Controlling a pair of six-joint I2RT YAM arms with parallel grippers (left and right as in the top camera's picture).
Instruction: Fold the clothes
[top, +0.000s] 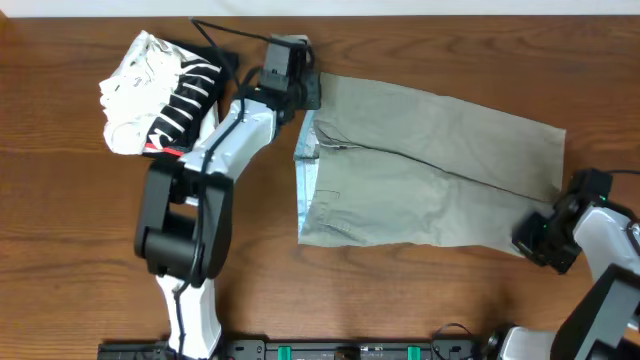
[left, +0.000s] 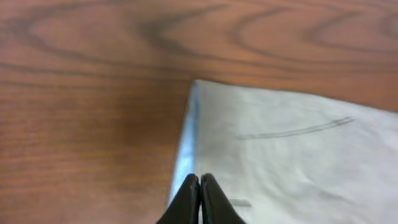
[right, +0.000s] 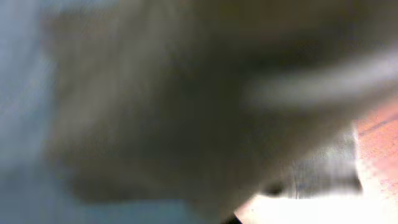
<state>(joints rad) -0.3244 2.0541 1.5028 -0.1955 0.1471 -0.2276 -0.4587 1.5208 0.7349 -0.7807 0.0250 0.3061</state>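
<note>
The khaki grey-green shorts (top: 430, 160) lie spread flat on the table, with the pale blue inner waistband (top: 305, 170) at their left edge. My left gripper (top: 303, 97) is above the top-left waistband corner. In the left wrist view its black fingers (left: 199, 178) are shut in the air above the pale blue edge of the shorts (left: 292, 149). My right gripper (top: 543, 240) is at the bottom-right hem corner. The right wrist view is blurred and filled by khaki cloth (right: 186, 93) close to the lens, so its fingers are hidden.
A folded black-and-white striped garment with a red mark (top: 160, 95) lies at the back left beside the left arm. The wooden table (top: 60, 250) shows bare wood at the left and along the front edge.
</note>
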